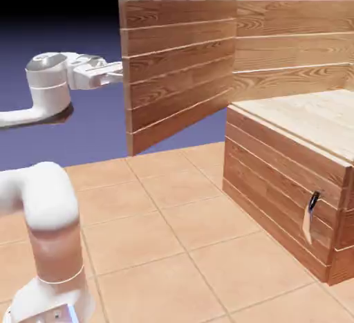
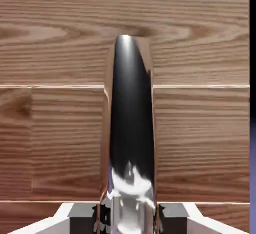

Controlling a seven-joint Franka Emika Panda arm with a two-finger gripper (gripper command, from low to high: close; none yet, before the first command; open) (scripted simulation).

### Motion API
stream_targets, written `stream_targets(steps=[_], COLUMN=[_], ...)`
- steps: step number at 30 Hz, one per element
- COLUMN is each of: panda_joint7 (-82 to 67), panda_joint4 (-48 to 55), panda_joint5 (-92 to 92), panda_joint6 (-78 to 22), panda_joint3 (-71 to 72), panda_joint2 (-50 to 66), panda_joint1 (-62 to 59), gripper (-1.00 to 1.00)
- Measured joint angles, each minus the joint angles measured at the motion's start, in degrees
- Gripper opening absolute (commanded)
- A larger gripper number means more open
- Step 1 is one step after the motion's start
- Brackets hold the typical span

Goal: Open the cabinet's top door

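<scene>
The cabinet (image 1: pixel 290 169) of reddish-brown planks stands at the exterior view's right. Its top door (image 1: pixel 176 72), a tall panel of five planks, is swung out wide, away from the cabinet body. My gripper (image 1: pixel 117 74) meets the door at its far left edge, on the side turned away from the exterior camera. In the hand view the door's dark-and-silver curved handle (image 2: pixel 129 128) fills the middle between my grey fingertips (image 2: pixel 80 217), and my gripper (image 2: pixel 129 220) is shut on it. Door planks (image 2: pixel 55 138) fill the rest of that view.
Below the open compartment's pale wood floor (image 1: pixel 311 114) sits the shorter plank panel (image 1: pixel 276 190), shut, with its small metal handle (image 1: pixel 312 212). The arm's white base link (image 1: pixel 48 238) rises at the lower left over a tan tiled floor (image 1: pixel 173 232).
</scene>
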Motion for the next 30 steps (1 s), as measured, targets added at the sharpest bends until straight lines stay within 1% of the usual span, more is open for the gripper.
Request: stream_targets(steps=[6,13,30], panda_joint7=[-1.08,-3.1,-11.36], panda_joint4=[12.46,26.99,62.28], panda_joint5=[6.05,10.28,13.66], panda_joint6=[-12.05,-23.68,-47.04], panda_joint3=[8.98,16.37,25.78], panda_joint2=[1.96,2.48,-0.23], panda_joint1=[-8.34,-19.25,-45.49], gripper=[-1.0,-1.0,-1.0])
